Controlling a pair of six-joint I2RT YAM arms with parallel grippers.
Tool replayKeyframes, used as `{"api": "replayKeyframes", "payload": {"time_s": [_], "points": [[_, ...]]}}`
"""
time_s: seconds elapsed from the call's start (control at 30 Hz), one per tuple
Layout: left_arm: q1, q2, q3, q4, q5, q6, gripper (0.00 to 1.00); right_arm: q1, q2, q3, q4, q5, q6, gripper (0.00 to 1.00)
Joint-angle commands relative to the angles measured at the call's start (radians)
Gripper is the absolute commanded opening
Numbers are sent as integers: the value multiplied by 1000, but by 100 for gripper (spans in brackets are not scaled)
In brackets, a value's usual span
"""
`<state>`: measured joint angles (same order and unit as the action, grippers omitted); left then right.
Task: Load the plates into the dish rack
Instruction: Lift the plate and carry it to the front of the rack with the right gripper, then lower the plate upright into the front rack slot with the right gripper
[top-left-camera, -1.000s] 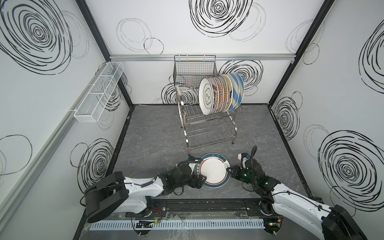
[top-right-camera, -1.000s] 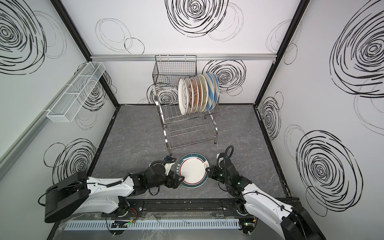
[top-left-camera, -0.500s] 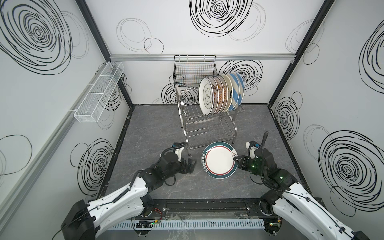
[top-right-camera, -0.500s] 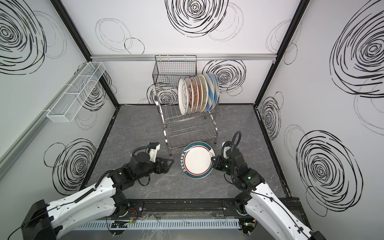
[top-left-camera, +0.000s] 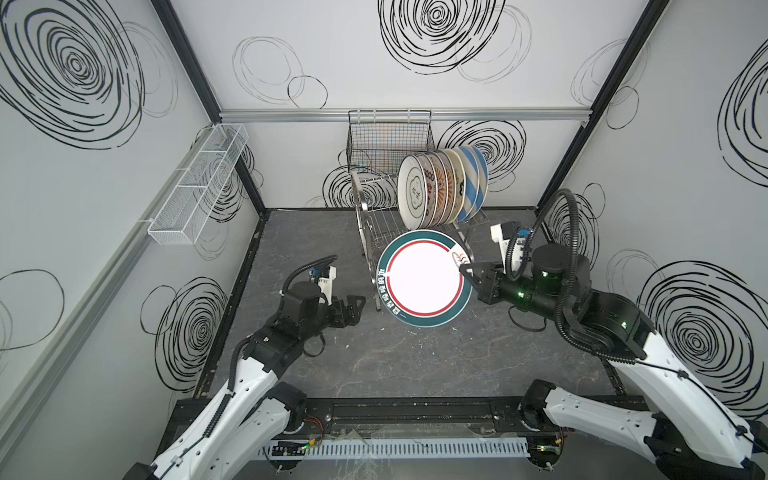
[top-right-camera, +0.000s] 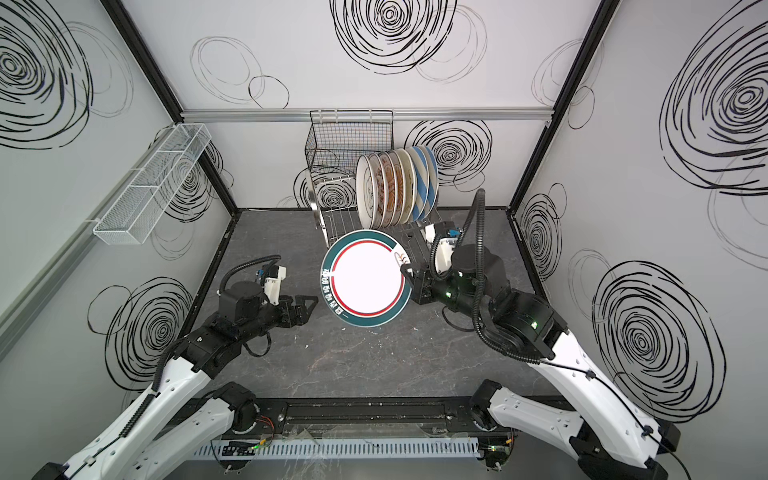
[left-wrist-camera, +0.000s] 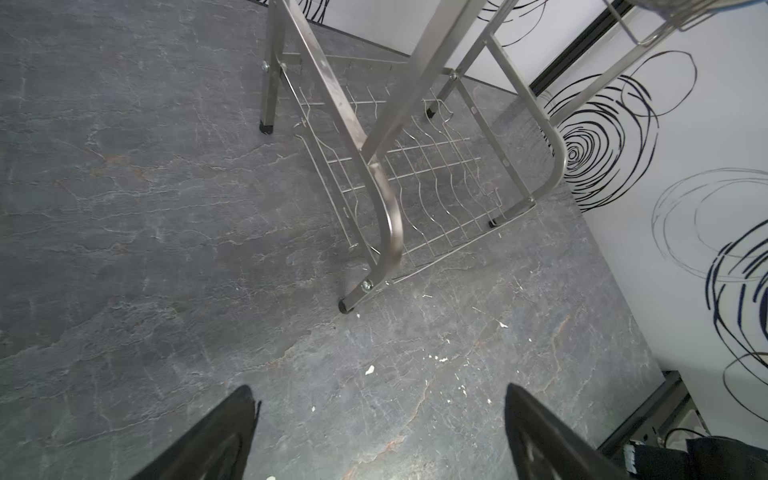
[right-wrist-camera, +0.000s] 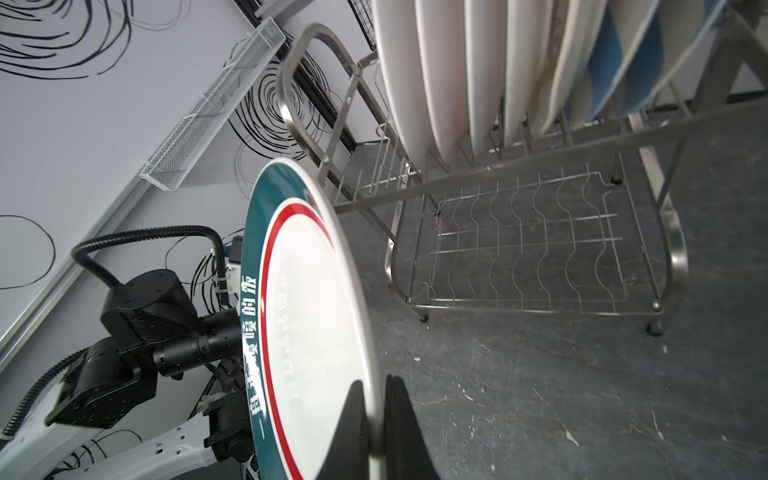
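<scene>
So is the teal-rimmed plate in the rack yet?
Out. The right gripper holds the teal-rimmed plate by its rim, in front of the dish rack.

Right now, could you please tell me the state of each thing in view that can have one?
Teal-rimmed plate, pinched at its rim and held in the air.
Right gripper, shut on the teal-rimmed plate.
Left gripper, open, holding nothing.
Racked plates, standing on edge in the upper tier.
Dish rack, upright; lower tier holds no plates.
</scene>
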<state>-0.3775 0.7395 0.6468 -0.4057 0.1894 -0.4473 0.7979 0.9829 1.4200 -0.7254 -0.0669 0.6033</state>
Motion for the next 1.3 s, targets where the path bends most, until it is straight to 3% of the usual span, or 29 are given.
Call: {"api": "replayKeyframes", "payload": {"time_s": [0.0, 0.17, 0.33, 0.47, 0.63, 0.73, 0.8, 1.27], "points": [[42, 8, 16, 37, 86, 77, 96, 15, 95, 171, -5, 161, -55, 0], [64, -18, -13, 74, 59, 109, 96, 59, 332, 555, -89, 446, -138, 0], [89, -49, -23, 91, 79, 118, 96, 141, 533, 788, -74, 766, -225, 0], [127, -38, -27, 100, 104, 118, 96, 212, 617, 791, 69, 987, -322, 0], [200, -20, -39, 134, 142, 105, 96, 294, 671, 697, 408, 1268, -583, 0], [230, -13, -42, 140, 171, 101, 96, 324, 655, 542, 752, 1339, -827, 0], [232, -14, -45, 145, 184, 98, 96, 326, 667, 507, 863, 1367, -905, 0], [235, -26, -59, 158, 214, 87, 96, 269, 855, 678, 676, 1325, -796, 0]]}}
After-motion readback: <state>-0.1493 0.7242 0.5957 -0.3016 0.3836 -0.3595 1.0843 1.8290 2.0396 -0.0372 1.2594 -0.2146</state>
